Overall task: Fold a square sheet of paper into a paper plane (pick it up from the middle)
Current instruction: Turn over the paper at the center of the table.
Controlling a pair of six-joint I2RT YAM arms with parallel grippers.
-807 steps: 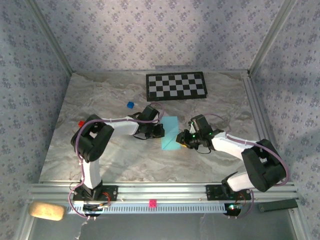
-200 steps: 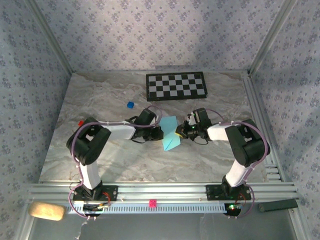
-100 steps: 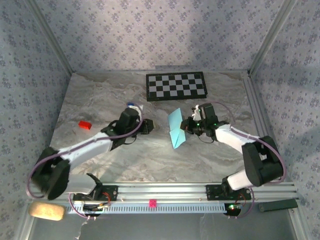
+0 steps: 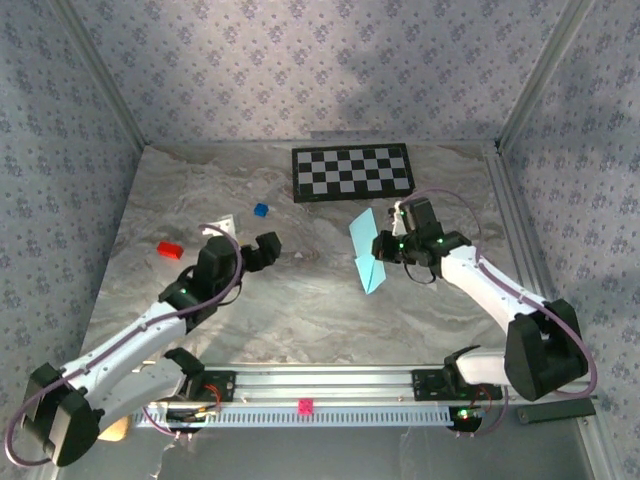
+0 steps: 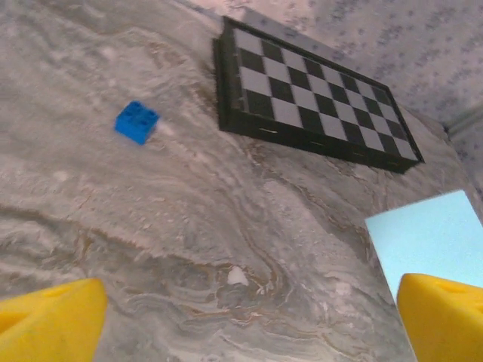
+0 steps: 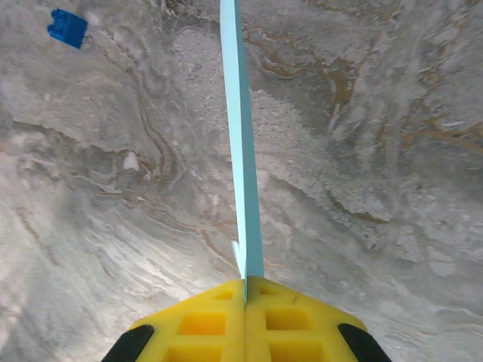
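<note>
Right fingers [image 4: 383,247] are clamped shut on the paper [image 4: 368,252], pinching its right edge about midway along. In the right wrist view the two yellow pads [image 6: 245,302] meet flat with the paper [image 6: 241,151] caught between them. It is seen there edge-on, as a thin light-blue strip running straight away over the grey marbled tabletop [image 6: 377,188].

Left fingers [image 4: 263,251] stand wide apart and hold nothing. In the left wrist view their pads [image 5: 49,320] sit at the two lower corners with bare tabletop [image 5: 189,249] between them, and a light-blue corner of the paper [image 5: 426,241] shows just above the right-hand pad.

From above, the left fingers are left of centre and well apart from the paper. The right fingers hold it right of centre. The paper is folded into a long narrow shape, its point toward the near edge and its wider end toward the far side. Whether it touches the tabletop I cannot tell.

A red brick [image 4: 169,249] lies to the left of the left arm. Farther back, beyond the left fingers, lies a small blue brick [image 4: 261,210], also seen from both wrists [image 5: 136,121] [image 6: 67,28]. Farthest, a checkerboard [image 4: 352,172] lies flat at the back of the tabletop, beyond the paper
</note>
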